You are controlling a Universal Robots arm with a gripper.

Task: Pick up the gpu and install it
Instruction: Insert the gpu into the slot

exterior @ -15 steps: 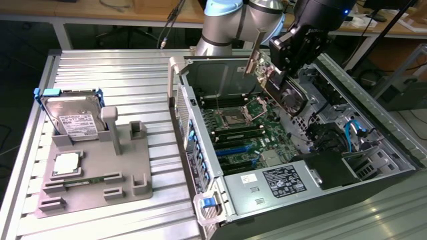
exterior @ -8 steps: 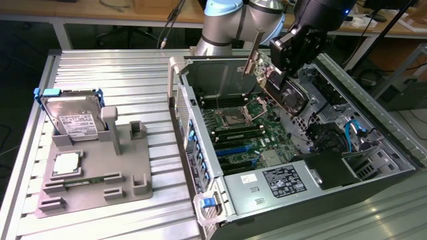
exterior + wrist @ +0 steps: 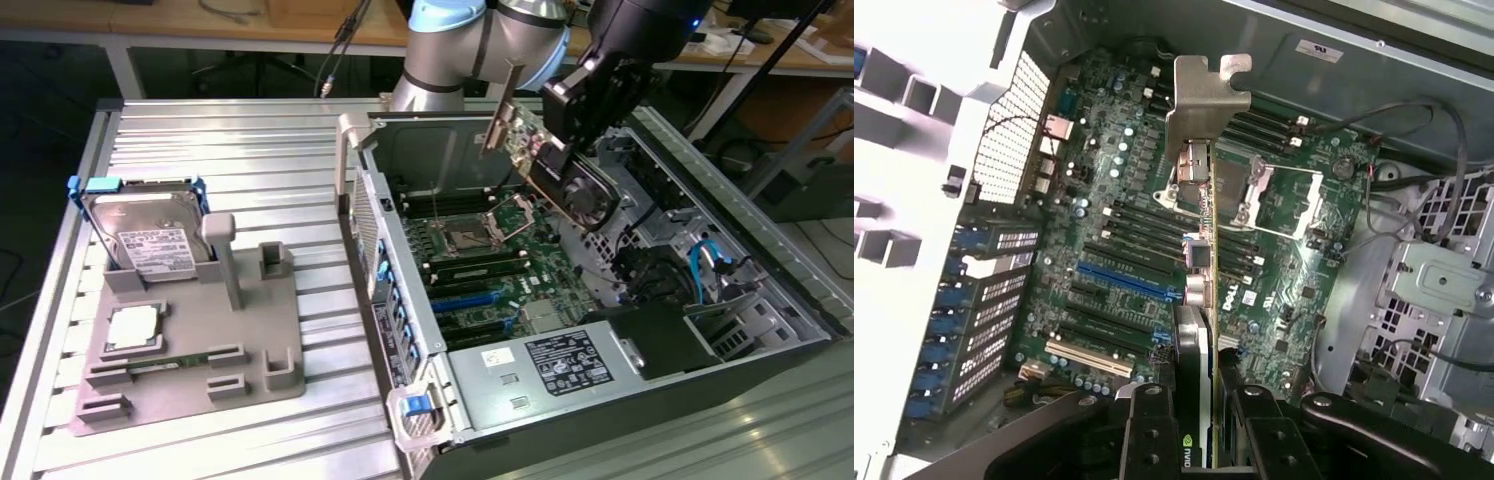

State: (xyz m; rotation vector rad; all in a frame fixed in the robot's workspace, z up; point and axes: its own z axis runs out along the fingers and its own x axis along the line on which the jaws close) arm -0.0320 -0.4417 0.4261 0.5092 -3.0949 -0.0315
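Observation:
The gpu [image 3: 567, 175] hangs tilted above the open computer case [image 3: 400, 300], over the motherboard [image 3: 487, 255], touching nothing below it. My gripper [image 3: 587, 125] is shut on it from above. Its silver bracket [image 3: 505, 110] points toward the case's rear wall. In the wrist view the gpu [image 3: 1199, 290] runs edge-on between my two black fingers [image 3: 1146, 430], with the bracket [image 3: 1204, 100] at its far end. My gripper [image 3: 1199, 445] clamps the card's upper edge around its middle. Below lie the motherboard's expansion slots, one of them blue [image 3: 1124, 282].
A grey fixture plate [image 3: 254, 330] at the exterior view's left holds a blue-framed hard drive [image 3: 144, 235], a processor [image 3: 134, 328] and a memory stick [image 3: 171, 362]. Inside the case are the CPU socket [image 3: 474, 238], the power supply [image 3: 567, 362] and cables [image 3: 707, 265].

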